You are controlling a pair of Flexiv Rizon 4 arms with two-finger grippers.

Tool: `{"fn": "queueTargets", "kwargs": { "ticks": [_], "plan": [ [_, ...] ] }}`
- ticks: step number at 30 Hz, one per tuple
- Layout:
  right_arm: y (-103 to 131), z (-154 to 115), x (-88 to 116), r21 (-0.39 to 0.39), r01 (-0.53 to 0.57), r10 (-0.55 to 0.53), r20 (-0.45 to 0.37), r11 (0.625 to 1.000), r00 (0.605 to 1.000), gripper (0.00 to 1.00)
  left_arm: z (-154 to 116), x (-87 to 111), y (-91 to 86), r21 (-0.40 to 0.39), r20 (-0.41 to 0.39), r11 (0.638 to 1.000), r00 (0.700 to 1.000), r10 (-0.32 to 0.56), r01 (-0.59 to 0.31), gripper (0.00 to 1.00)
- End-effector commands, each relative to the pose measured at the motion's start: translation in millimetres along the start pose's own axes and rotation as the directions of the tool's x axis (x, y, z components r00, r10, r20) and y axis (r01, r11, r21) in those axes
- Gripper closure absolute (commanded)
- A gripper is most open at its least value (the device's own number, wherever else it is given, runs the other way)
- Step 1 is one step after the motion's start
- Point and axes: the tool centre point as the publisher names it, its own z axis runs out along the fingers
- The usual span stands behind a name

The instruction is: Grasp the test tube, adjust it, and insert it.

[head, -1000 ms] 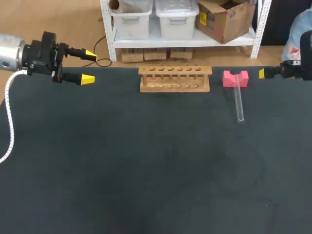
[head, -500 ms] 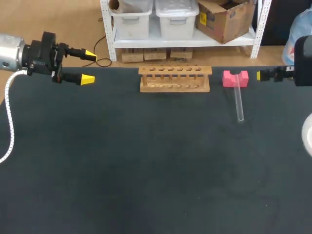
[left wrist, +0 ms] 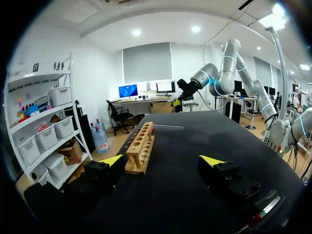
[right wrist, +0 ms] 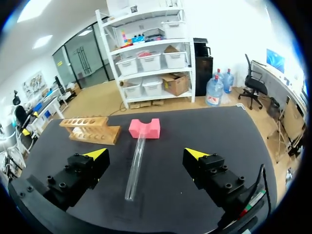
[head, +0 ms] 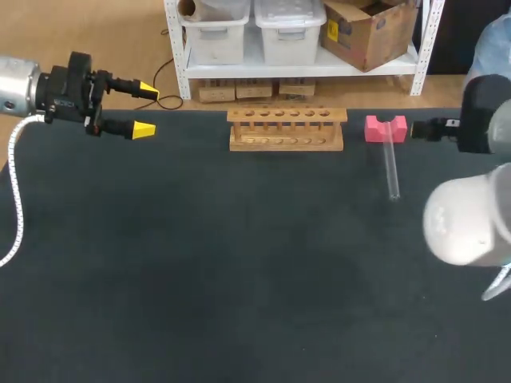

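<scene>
**Worktop layout.** The worktop (head: 239,263) has a dark surface. A wooden rack (head: 287,129) with a row of holes along its top stands near the far edge, about the middle. A pink block (head: 386,128) with a notch in its top sits just to the right of the rack, apart from it.

**Test tube.** The test tube (head: 391,169) lies aslant on the worktop. Its far end rests in the notch of the pink block, and its length runs from there toward the near side.

**Left claw.** The left claw (head: 146,108) is at the far left of the worktop, well apart from the rack. Its fingers point to the right and are spread. In the left wrist view the rack lies ahead of the claw, closer to one finger.

**Right claw.** The right claw (right wrist: 146,154) is on the far right, to the right of the pink block. Its fingers are spread. In the right wrist view the test tube shows in the gap between the two fingers, and neither finger touches it. The pink block lies ahead, at the tube's far end.
</scene>
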Motion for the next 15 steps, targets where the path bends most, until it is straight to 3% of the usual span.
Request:
{"fn": "queueTargets", "kwargs": {
  "ticks": [1,15],
  "plan": [
    [7.6,17.4,4.7,0.699,-0.017,-0.010,0.034,0.715,0.999,0.00,0.3,0.1,-2.1,-0.006,0.000,1.000,1.000,0.002,-0.002,0.00],
    [13.6,44.3,6.1,0.734,-0.040,0.010,0.045,0.678,0.999,0.00,0.3,0.1,-2.1,-0.006,0.000,1.000,1.000,0.002,-0.002,0.00]
  ]
}}
